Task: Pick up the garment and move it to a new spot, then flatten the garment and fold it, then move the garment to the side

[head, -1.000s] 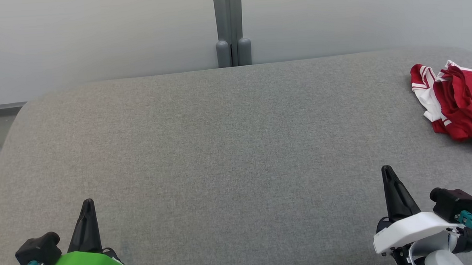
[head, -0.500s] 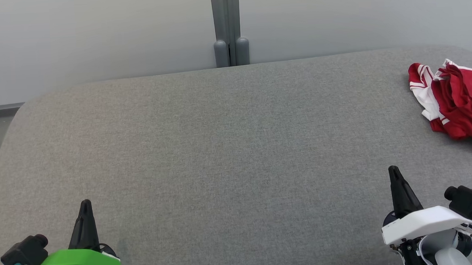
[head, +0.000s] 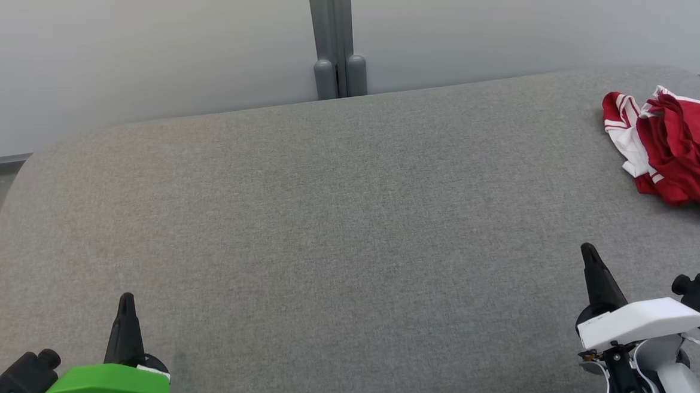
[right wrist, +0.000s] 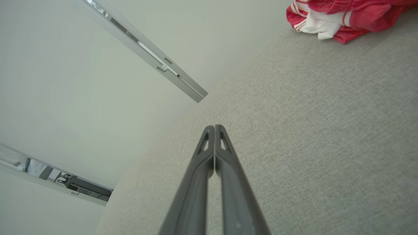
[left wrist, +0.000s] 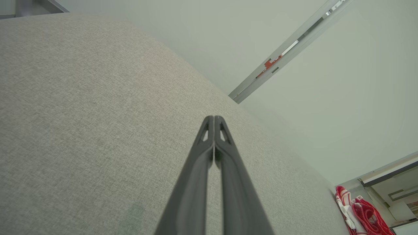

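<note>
A crumpled red garment with white stripes lies bunched at the far right of the grey fabric surface. It also appears at the lower right of the left wrist view as the garment and at the top right of the right wrist view as the garment. My left gripper sits low at the near left, shut and empty, tips pressed together. My right gripper is at the near right, shut and empty, a good way short of the garment.
A pale partition wall with a grey vertical post runs behind the surface. The surface's rounded left edge drops to the floor. Open grey fabric stretches between the two grippers.
The head view has shifted slightly. Both grippers have drawn a little outward in the picture. The garment lies as before.
</note>
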